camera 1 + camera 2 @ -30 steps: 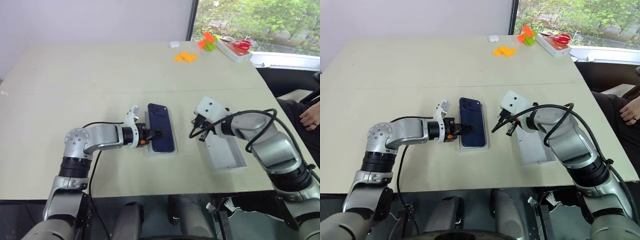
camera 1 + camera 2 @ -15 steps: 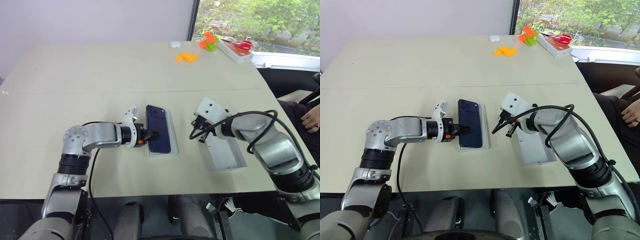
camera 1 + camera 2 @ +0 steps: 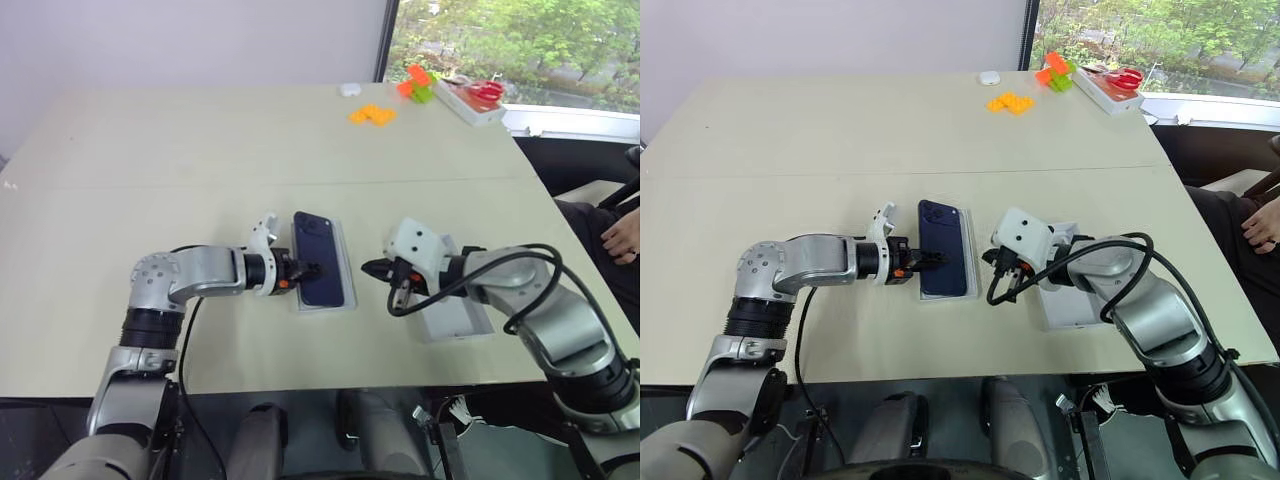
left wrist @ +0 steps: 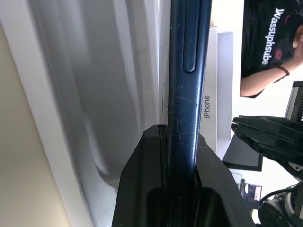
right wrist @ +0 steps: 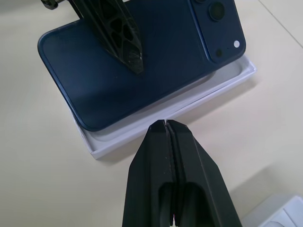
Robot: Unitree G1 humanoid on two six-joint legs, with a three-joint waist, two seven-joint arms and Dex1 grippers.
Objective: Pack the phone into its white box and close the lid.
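1. My left gripper (image 3: 310, 270) is clamped on the long edge of the phone (image 3: 322, 271). In the left wrist view the two black fingers (image 4: 142, 184) sit on either side of the phone's thin navy edge.
2. The phone lies back-up over the white box (image 3: 345, 262), with its camera cluster at the far end. It sits skewed across the tray. The wall of the white box on my right side and part of its near end remain exposed beside the phone.
3. The white box rests on the table (image 3: 200, 150), near the front edge and between my two arms.
4. My right gripper (image 3: 372, 268) is fully closed and holds nothing. In the right wrist view its fingertips (image 5: 165, 124) are pressed together and point at the exposed wall of the white box, just beside it.
5. The lid (image 3: 457, 315) lies on the table to my right of the white box, partly under my right forearm, apart from the tray.
6. Orange and green blocks (image 3: 372, 114) and a white tray (image 3: 470, 98) with a red item lie at the far right of the table.
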